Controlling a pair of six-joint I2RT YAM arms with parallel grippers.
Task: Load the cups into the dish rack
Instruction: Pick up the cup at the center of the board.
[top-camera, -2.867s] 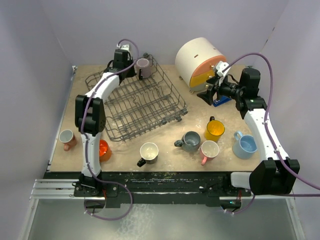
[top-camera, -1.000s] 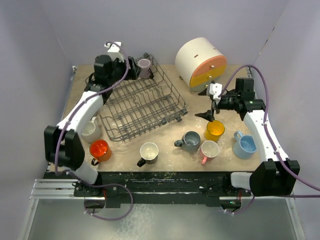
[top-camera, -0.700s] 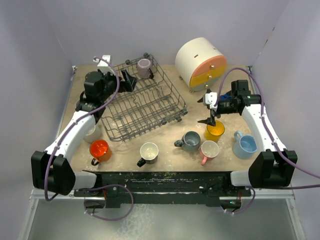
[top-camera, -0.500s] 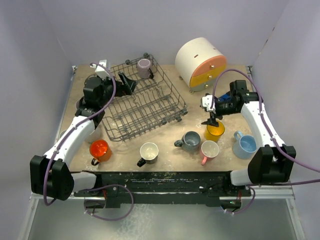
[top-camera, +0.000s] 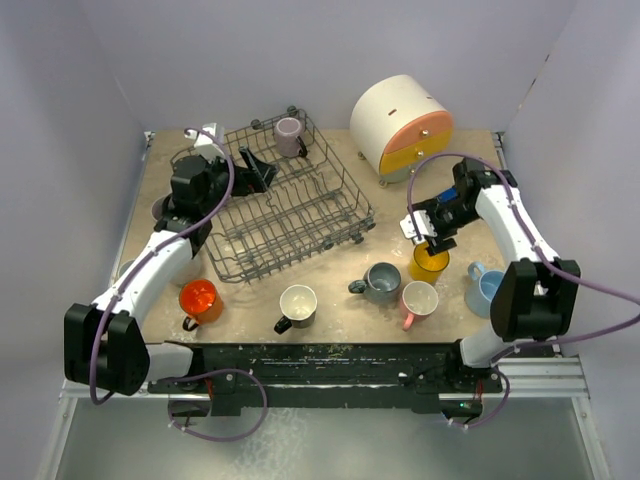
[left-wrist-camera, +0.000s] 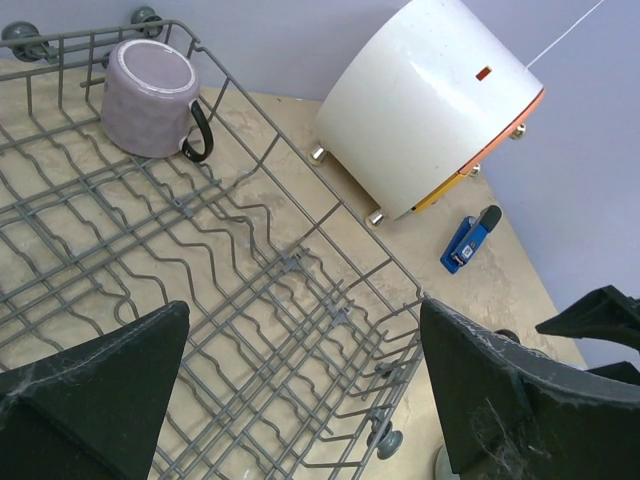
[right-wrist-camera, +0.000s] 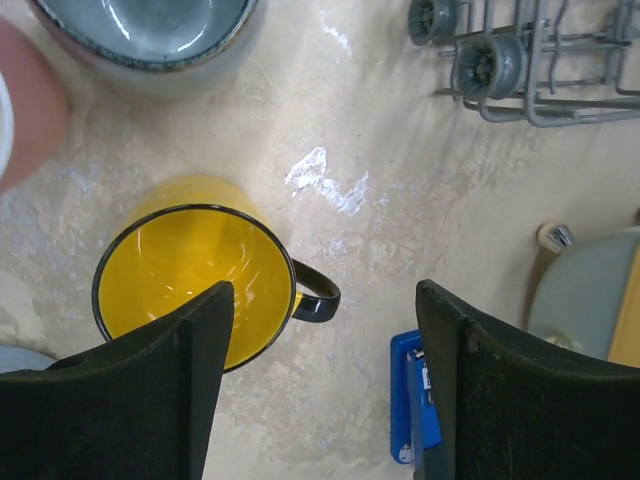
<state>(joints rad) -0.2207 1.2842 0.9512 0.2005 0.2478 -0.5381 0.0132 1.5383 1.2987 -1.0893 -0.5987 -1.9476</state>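
Right hand (right-wrist-camera: 324, 290) hangs low over the yellow glazed ceramic mug w/ black rim and handle (right-wrist-camera: 190, 280). The mug stands upright on the bench (right-wrist-camera: 330, 100), just beside a grey mug (top-camera: 382, 282) and a pink-sided mug (top-camera: 419, 298). Fingers are spread, nothing gripped: one over the mug's mouth, the other out past the handle, so handle + near wall sit btwn them. Left hand (left-wrist-camera: 305, 303) is also wide open and empty, above the big grey wire dish rack (left-wrist-camera: 300, 255), where one mauve mug (left-wrist-camera: 150, 95) sits mouth-down in the far corner.

Risks, prob.: closing on the handle instead of the wall, so the mug swivels or tips. Glaze looks slick, so a shallow pinch could slip on the lift. Neighbours are close; any sideways drift knocks them. The small blue clip-like thing (right-wrist-camera: 415, 400) on the handle side could get nudged too.
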